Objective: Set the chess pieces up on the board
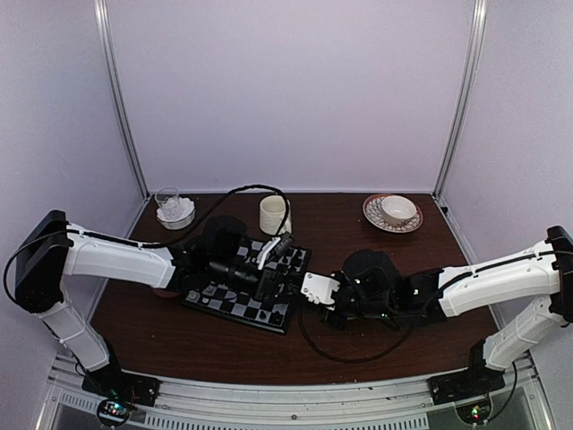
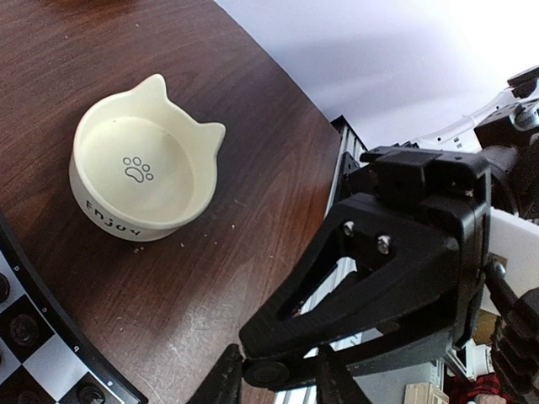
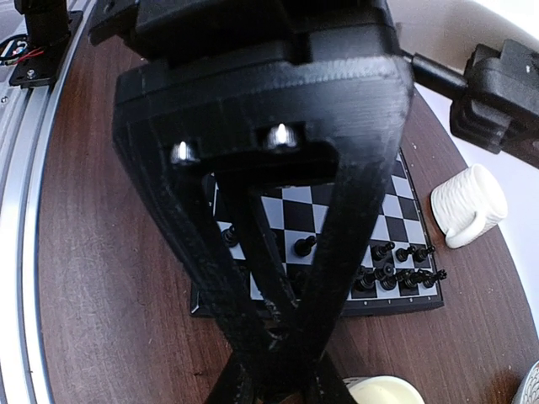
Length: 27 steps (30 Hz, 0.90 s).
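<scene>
Too small from above to tell one tiny chess piece [image 1: 218,293] from another. Hidden there under the left arm [image 1: 125,260]: the middle of the small square chessboard with black and pale grey checks [image 1: 235,306]. In the left wrist view, only a corner of that board, cut off at the bottom left. Cut off by the bottom edge too: the tips of the left gripper [image 2: 282,394], so no telling how wide. Same for the right gripper [image 3: 278,379] in its own view, with part of the board hidden behind the dark, blurry fingers. At the bottom edge there, a pale cream round thing [image 3: 383,392], mostly cut off.

white arms [image 1: 116,258], black claws [image 3: 276,383], silver screws [image 3: 278,135]
</scene>
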Tool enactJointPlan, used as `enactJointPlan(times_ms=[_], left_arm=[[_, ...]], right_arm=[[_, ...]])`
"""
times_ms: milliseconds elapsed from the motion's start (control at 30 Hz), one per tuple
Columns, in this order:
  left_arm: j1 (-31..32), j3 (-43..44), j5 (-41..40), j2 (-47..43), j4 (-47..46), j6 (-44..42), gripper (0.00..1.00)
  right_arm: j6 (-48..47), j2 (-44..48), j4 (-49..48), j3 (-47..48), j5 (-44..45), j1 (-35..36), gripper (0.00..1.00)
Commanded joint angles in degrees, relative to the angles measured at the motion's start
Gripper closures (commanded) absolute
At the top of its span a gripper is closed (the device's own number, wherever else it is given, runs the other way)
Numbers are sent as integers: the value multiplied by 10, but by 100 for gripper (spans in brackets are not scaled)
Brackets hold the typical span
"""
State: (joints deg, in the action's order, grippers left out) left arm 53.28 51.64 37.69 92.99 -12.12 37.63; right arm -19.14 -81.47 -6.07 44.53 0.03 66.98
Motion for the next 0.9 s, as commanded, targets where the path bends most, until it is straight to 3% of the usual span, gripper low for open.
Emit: enactJointPlan(times_ms=[0,233,467,600,867], left_arm=[[4,15,9,10,-26,3,72],[4,15,8,10,-28,4,76],[4,14,6,4,-23,-1,87],[4,10,-3,-4,-21,-6,88],[4,12,-15,-7,-9,-16,87]], right_arm=[[11,-5,-43,9,19,10,84],[12,0,-53,3,27,13,79],[8,13,-61,-8,21,13,71],[5,17,-64,-14,23,13,67],[20,56,-64,-42,47,12,67]])
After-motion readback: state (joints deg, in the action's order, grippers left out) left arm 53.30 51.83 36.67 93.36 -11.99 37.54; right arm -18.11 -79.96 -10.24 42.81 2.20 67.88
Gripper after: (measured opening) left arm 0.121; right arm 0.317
